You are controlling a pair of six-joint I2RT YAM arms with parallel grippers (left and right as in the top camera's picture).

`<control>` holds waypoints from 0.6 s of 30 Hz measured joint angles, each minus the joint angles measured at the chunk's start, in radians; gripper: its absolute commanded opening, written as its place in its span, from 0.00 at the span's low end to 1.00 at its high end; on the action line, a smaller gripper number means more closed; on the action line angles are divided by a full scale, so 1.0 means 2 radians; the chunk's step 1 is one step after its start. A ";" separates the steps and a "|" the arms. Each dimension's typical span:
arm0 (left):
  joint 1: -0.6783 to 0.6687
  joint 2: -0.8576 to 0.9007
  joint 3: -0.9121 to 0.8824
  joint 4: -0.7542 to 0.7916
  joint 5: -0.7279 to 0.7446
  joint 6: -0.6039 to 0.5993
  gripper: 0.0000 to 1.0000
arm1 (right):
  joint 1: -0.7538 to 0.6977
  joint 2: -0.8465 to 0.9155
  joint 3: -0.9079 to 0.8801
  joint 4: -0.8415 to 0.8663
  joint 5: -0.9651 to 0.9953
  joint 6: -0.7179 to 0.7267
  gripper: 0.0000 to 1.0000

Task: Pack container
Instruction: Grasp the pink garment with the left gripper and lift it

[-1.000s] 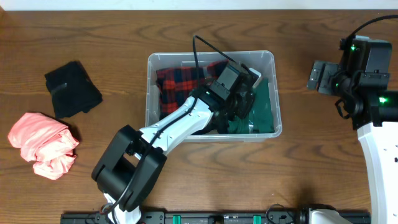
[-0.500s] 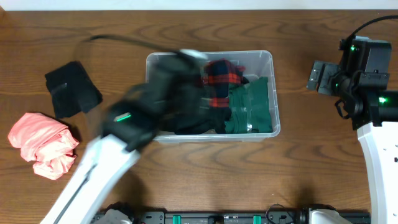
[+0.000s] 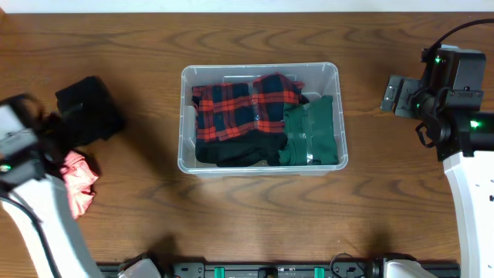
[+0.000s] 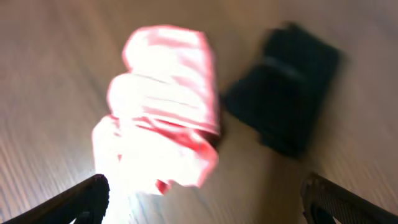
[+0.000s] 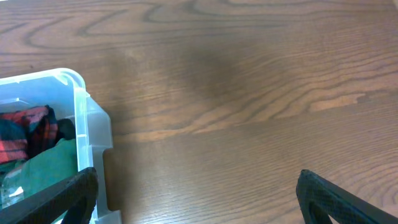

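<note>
- Container, a clear ribbed plastic tub holding a folded plaid shirt and green cloth, sits well right of the left gripper and just left of the right gripper.
- Left gripper, spread and empty, hovers over a crumpled pink cloth, likely its next pick; a black cloth lies beyond.
- Right gripper, spread and empty, idles aside.

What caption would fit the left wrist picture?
Open left gripper above a crumpled pink cloth, with a black cloth beside it on the wooden table.
</note>
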 measured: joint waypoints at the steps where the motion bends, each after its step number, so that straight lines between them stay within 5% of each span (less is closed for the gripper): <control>1: 0.020 0.017 -0.001 0.003 0.004 -0.006 0.98 | 0.000 0.000 0.000 0.000 0.000 0.000 0.99; 14: 0.135 0.254 -0.005 0.094 0.041 -0.021 1.00 | 0.000 0.000 0.000 0.000 0.000 0.000 0.99; 16: 0.136 0.279 -0.005 0.107 0.062 -0.009 0.87 | 0.000 0.000 0.000 0.000 0.000 0.000 0.99; 18: 0.136 0.298 -0.006 0.116 0.089 0.001 0.59 | 0.000 0.000 0.000 0.000 0.000 0.000 0.99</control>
